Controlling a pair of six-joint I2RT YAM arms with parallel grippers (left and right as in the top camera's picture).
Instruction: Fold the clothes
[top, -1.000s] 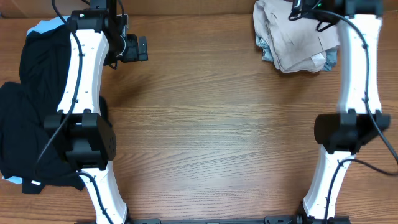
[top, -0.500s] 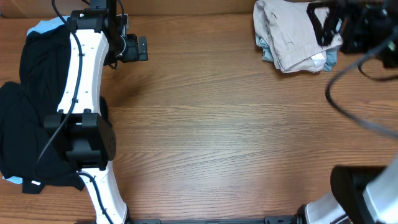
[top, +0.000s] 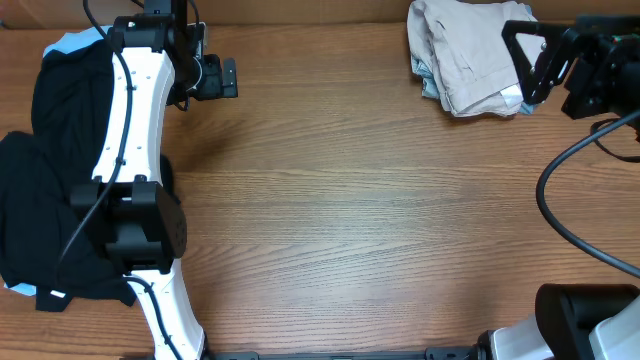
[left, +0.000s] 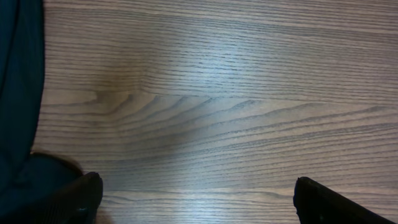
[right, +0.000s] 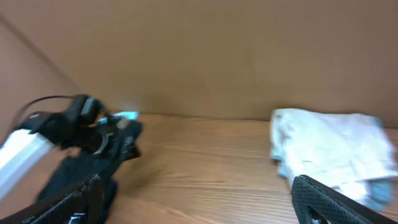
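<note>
- We see the beige shorts (top: 465, 50) lying in a folded stack at the far right corner of the table (top: 350, 200), well apart from the left arm.
- A strip of bluish-grey cloth (top: 429, 82) shows from under the stack at its left edge and again at its lower right.
- In the overhead view the right gripper (top: 522, 62) sits over the right edge of that stack. Its jaws are spread wide, and beige fabric shows through the opening in one finger's frame.
- Its own wrist camera puts the two fingertips (right: 87, 196) at the bottom corners of the picture, far apart, with nothing between them. That view is blurred and looks level across the table, with the shorts ahead and to the right.
- We cannot tell from either view whether a finger touches the cloth, but the jaws grip nothing.
- The left gripper (top: 231, 78) is at the far left of the table, pointing nearly straight down, over bare wood.
- Its wrist camera shows its fingers (left: 84, 196) wide apart too, holding nothing, with only wood grain between them.
- Black garments (top: 40, 180) lie heaped along the left edge of the table, beside and partly under the left arm. A dark fold of them fills the left edge of the left wrist view.
- A light-blue patch (top: 66, 43) shows at the far end of the black heap.
</note>
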